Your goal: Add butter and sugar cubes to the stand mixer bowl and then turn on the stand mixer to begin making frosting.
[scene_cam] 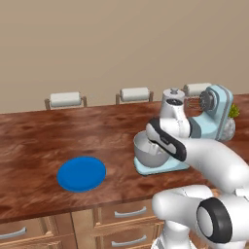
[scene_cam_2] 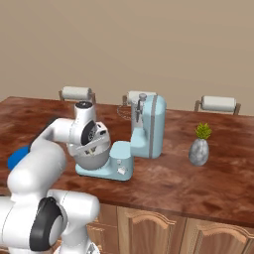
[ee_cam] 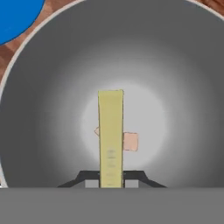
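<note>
The pale-yellow butter stick hangs over the middle of the grey metal stand mixer bowl, which sits on the base of the light-blue stand mixer, head tilted up

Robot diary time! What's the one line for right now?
gripper: shut on butter | where: over mixer bowl | sugar cube: in bowl | mixer: head tilted up

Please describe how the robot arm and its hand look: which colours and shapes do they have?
The arm is made of rounded, glossy white segments joined by dark, ring-shaped joints; one black ring sits on the big lower link. A black band runs along the forearm. No cables or markings are visible. The wrist ends in a small dark cap. The hand has two small dark fingers with pale grey tips, seen in the hand view.
</note>
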You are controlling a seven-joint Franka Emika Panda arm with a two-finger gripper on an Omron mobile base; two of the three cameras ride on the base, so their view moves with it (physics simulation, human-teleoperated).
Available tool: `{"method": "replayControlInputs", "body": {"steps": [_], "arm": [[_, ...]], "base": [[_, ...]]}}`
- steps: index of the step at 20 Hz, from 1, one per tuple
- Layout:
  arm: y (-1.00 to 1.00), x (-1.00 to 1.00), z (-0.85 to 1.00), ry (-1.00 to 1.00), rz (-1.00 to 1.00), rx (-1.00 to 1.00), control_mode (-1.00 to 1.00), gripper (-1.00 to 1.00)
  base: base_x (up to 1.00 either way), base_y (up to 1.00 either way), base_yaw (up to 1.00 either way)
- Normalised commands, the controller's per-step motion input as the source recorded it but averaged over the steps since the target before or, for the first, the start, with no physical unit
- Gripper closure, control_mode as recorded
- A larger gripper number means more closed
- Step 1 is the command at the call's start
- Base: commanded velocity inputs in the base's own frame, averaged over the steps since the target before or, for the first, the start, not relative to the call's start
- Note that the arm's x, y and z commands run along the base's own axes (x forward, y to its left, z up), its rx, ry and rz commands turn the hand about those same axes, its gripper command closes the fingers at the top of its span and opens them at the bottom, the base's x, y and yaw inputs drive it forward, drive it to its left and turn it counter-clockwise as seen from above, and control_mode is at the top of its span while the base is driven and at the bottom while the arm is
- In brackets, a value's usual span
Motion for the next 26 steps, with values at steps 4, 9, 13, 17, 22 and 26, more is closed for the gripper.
{"method": "replayControlInputs", "body": {"steps": [4, 9, 13, 17, 22, 26], "arm": [[0.05, 0.1, -0.29, 0.06, 0.0, 0.0, -1.0, 1.0], [0.08, 0.19, -0.27, 0.05, 0.0, 0.0, -1.0, 1.0], [0.08, 0.13, -0.24, 0.03, 0.0, 0.0, -1.0, -1.0], [0.04, 0.05, -0.14, 0.02, -0.01, 0.0, -1.0, -1.0], [0.0, 0.0, 0.0, 0.0, -0.02, 0.0, -1.0, -1.0], [0.0, -0.28, 0.66, -0.11, -0.02, 0.0, -1.0, -1.0]], "base": [[0.0, 0.0, 0.0], [0.0, 0.0, 0.0], [0.0, 0.0, 0.0], [0.0, 0.0, 0.0], [0.0, 0.0, 0.0], [0.0, 0.0, 0.0]]}}
